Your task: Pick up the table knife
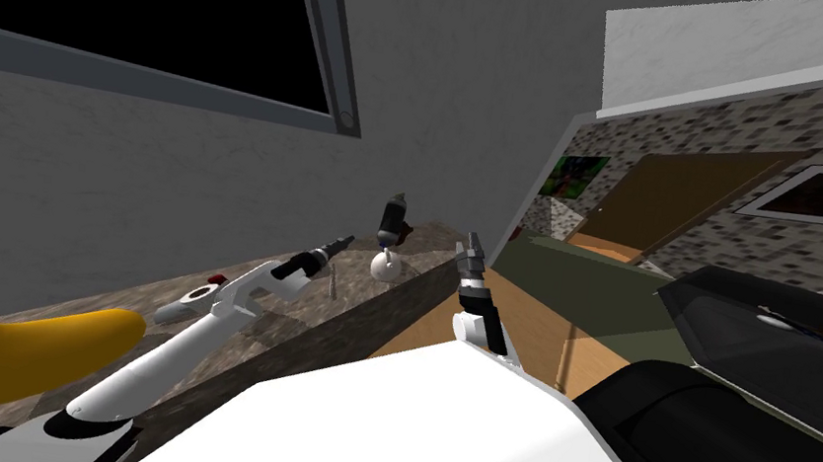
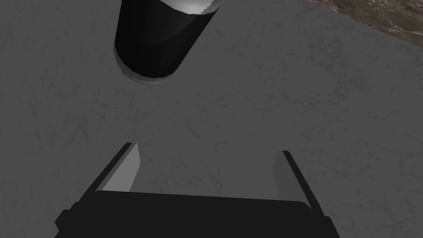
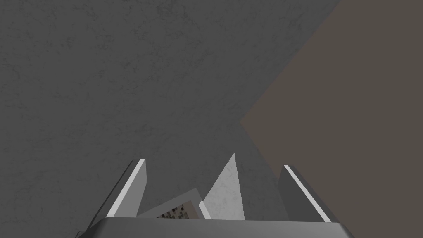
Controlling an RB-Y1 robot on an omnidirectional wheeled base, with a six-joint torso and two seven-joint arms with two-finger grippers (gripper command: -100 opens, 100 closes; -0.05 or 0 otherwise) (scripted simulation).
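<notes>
- Task status: not accomplished. The table knife [image 1: 330, 282] is taken to be the thin grey sliver lying on the mottled brown countertop [image 1: 422, 252], and nothing grips it.
- Location: the sliver lies just beside the left gripper [image 1: 346, 240], toward the counter's front edge (too small to confirm what it is).
- Left gripper: fingers spread wide apart, holding and touching nothing. It points at the grey wall [image 2: 248, 103], with a dark cylinder [image 2: 159, 41] ahead of it.
- Right gripper [image 1: 471, 241]: raised near the counter's end, fingers apart, empty.
- Remaining, in my judgement: tip the left gripper down over the knife, straddle it, close and lift.
- Risk noted: a thin flat knife on a hard top gives the blades little to pinch.
</notes>
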